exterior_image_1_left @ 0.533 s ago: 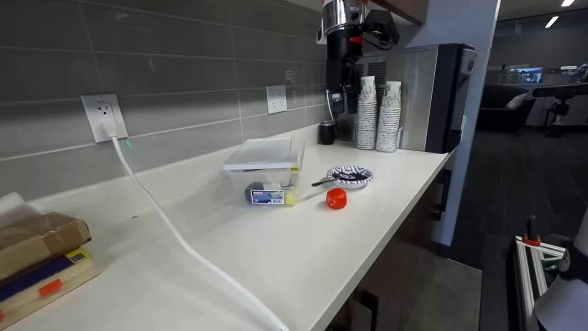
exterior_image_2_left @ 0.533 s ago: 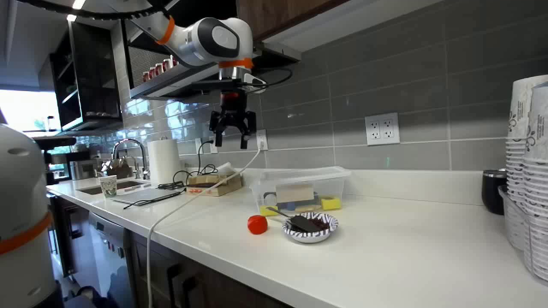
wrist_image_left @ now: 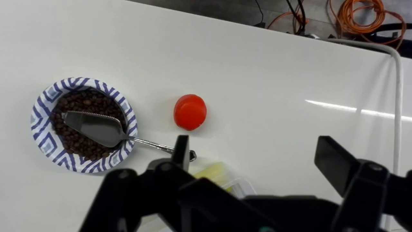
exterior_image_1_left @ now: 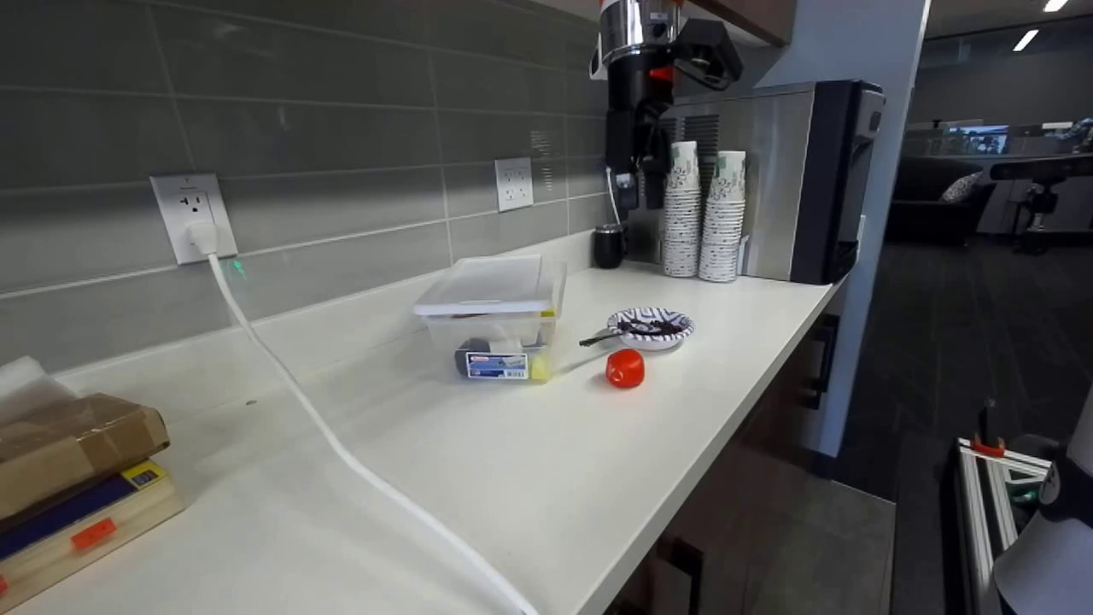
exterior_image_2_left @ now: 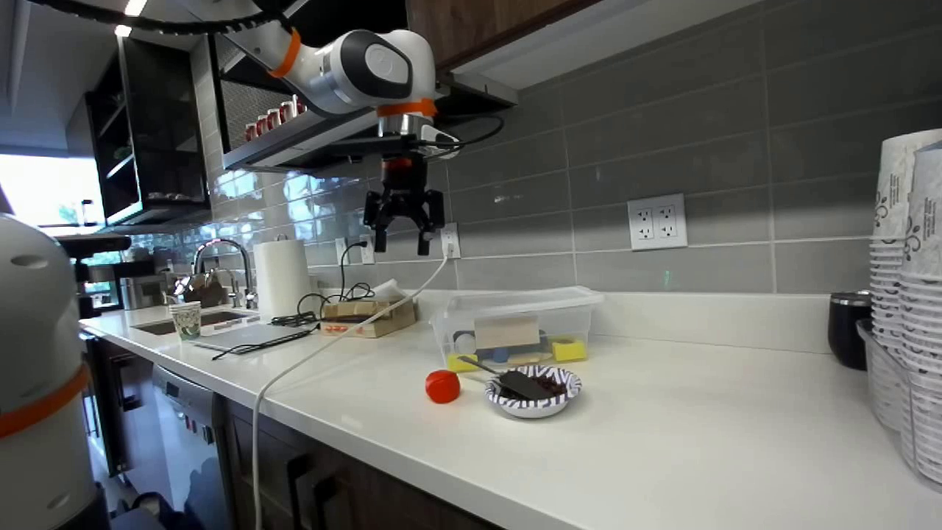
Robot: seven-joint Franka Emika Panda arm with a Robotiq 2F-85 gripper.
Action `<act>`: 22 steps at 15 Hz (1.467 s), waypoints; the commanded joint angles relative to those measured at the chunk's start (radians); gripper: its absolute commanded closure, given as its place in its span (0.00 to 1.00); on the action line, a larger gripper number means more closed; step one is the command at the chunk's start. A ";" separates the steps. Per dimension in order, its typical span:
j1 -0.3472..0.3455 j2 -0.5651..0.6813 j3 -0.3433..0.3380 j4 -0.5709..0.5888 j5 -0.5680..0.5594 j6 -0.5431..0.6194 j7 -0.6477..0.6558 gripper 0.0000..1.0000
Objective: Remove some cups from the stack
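Observation:
A short bunch of nested white cups (exterior_image_2_left: 186, 320) with a green leaf print stands upright on the counter near the sink, at the far left of an exterior view. Two tall stacks of similar cups stand upside down by the ice machine; the stacks (exterior_image_1_left: 723, 231) also show at the right edge of an exterior view (exterior_image_2_left: 923, 316). No cups show in the wrist view. My gripper (exterior_image_2_left: 402, 246) hangs high above the counter, pointing down, apart from all cups. Its fingers are spread with nothing between them; the open fingers also show in the wrist view (wrist_image_left: 254, 141).
A clear plastic tub (exterior_image_2_left: 530, 313) stands against the backsplash. In front are a red object (exterior_image_2_left: 442, 386) and a patterned bowl (exterior_image_2_left: 570, 394) of dark beans with a server in it. A white cable (exterior_image_2_left: 331, 342) crosses the counter. A shelf (exterior_image_2_left: 294, 143) is close behind the arm.
My open gripper has shifted very slightly to the right in an exterior view. Nothing else has visibly moved.

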 commanded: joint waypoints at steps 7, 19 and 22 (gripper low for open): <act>-0.164 0.080 -0.018 0.060 -0.267 0.293 0.252 0.00; -0.326 0.312 -0.160 0.394 -0.379 0.298 0.639 0.00; -0.340 0.379 -0.201 0.474 -0.371 0.287 0.746 0.00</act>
